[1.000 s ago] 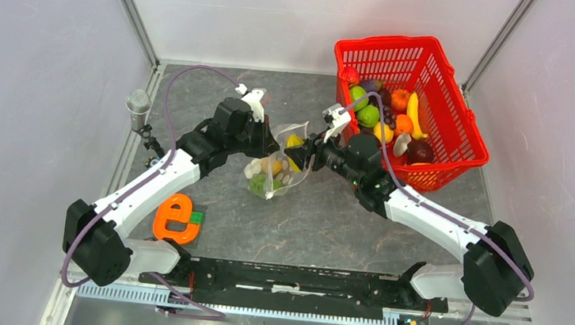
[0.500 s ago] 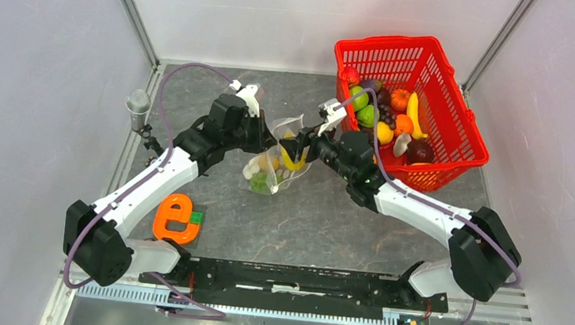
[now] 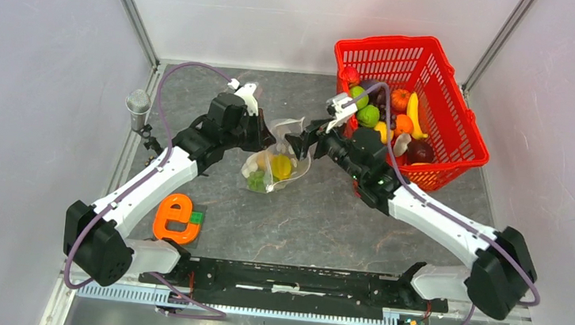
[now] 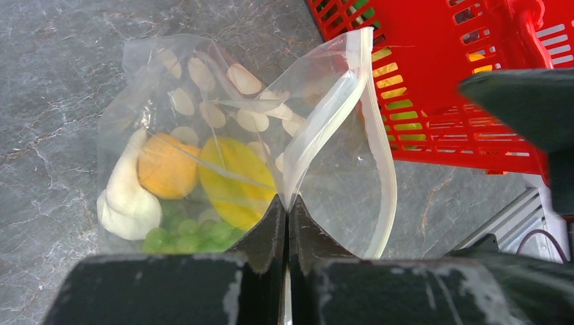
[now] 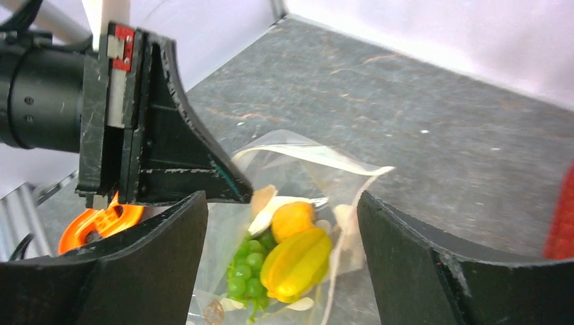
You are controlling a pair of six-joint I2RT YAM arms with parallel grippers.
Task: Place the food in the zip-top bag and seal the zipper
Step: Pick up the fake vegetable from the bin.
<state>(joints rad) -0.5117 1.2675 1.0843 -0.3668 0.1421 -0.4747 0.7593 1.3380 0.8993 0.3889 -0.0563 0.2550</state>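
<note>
The zip-top bag (image 3: 264,178) hangs open between the two arms, its bottom on the table. My left gripper (image 4: 285,203) is shut on the bag's mouth edge, and the zipper (image 4: 380,135) curves away to its right. Inside the bag lie food pieces: a yellow starfruit (image 5: 298,264), green grapes (image 5: 246,272), an orange fruit (image 4: 166,166) and a white piece (image 4: 125,196). My right gripper (image 5: 281,210) is open just above the bag's mouth, with nothing between its fingers (image 5: 420,264). More food (image 3: 388,112) fills the red basket.
The red mesh basket (image 3: 387,43) stands at the back right, close behind the right arm. A flat orange e-shaped toy (image 3: 175,217) lies at the front left. A grey cylinder (image 3: 138,104) stands at the table's left edge.
My right gripper opened and let go of the yellow starfruit, which dropped to the bottom of the bag. The gripper has drawn back a little from the mouth. The left gripper kept its hold.
</note>
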